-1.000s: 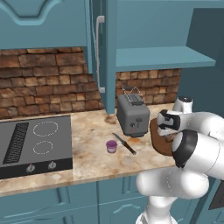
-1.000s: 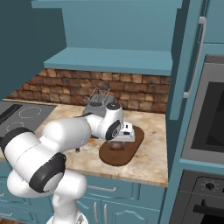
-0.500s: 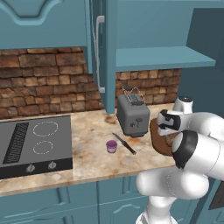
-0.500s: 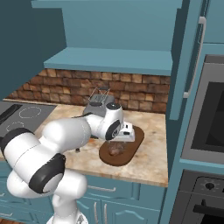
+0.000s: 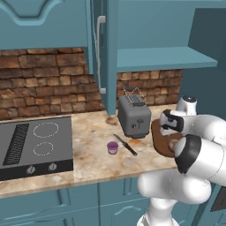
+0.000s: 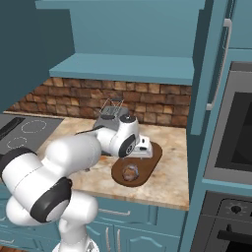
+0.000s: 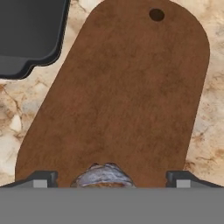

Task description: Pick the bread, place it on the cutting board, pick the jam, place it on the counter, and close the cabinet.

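The bread (image 6: 130, 172) lies on the near end of the dark brown cutting board (image 6: 147, 160), to the right of the toaster. My gripper (image 6: 139, 153) hovers just above it, open. In the hand view the bread (image 7: 103, 176) sits low between my two spread fingertips (image 7: 41, 178), touching neither, with the cutting board (image 7: 127, 87) stretching away beyond it. The jam (image 5: 113, 147) stands on the counter (image 5: 88, 163) in front of the toaster, left of a knife. The cabinet (image 5: 106, 48) door stands open, edge-on above the counter.
A silver toaster (image 5: 133, 117) stands just left of the board. A black-handled knife (image 5: 125, 145) lies by the jam. The black stovetop (image 5: 35, 145) fills the counter's left part. A built-in oven (image 6: 231, 142) walls off the right side.
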You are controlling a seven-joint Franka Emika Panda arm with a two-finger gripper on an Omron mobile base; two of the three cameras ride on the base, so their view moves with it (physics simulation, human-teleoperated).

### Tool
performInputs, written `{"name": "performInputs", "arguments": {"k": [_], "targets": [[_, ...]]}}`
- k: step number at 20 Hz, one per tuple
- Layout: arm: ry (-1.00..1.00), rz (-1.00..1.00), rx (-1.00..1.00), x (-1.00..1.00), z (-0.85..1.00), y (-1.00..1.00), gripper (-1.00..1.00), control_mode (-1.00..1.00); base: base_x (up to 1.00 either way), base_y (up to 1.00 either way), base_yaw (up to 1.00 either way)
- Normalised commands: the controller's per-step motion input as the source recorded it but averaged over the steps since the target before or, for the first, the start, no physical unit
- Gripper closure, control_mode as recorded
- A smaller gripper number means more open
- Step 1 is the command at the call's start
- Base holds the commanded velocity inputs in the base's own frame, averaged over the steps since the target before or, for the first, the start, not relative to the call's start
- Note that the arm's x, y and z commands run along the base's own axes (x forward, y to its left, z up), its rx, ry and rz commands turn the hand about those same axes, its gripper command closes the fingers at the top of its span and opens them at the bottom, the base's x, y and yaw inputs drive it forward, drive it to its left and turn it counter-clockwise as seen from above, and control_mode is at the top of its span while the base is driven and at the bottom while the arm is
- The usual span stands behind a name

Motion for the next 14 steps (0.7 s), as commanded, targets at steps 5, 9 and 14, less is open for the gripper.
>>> {"name": "performInputs", "arguments": {"k": [5, 9, 14], "targets": [[-0.08, 0.0, 0.0, -0.02, 0.1, -0.08, -1.0, -1.0, 0.0, 0.0, 0.0], [-0.13, 0.0, 0.0, -0.04, 0.1, -0.11, -1.0, -1.0, 0.0, 0.0, 0.0], [-0.15, 0.0, 0.0, -0.02, 0.13, -0.07, -1.0, -1.0, 0.0, 0.0, 0.0]]}}
